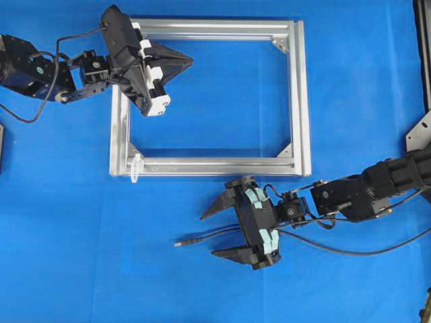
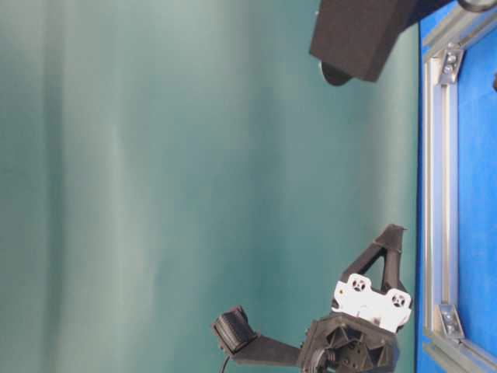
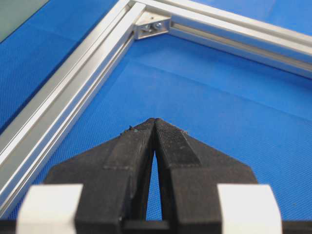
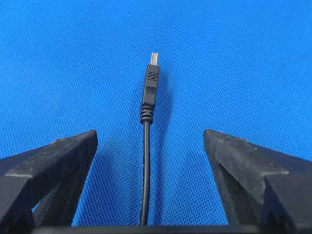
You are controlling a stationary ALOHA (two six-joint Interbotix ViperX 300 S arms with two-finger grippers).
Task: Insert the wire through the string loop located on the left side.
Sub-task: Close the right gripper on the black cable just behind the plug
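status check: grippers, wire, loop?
Left gripper shut, empty, over the frame. Right gripper open, straddling the wire, not gripping. String loop at frame's lower-left corner, nothing in the way.

black wire [image 1: 202, 237] flat on cloth; string loop [image 1: 135, 167] at frame corner.

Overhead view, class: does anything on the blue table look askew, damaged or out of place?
Nothing stands out. The silver frame lies flat and square, the string loop sits at its lower left corner, and the wire lies straight on the cloth between the open jaws of the right gripper. The left gripper is shut over the frame.
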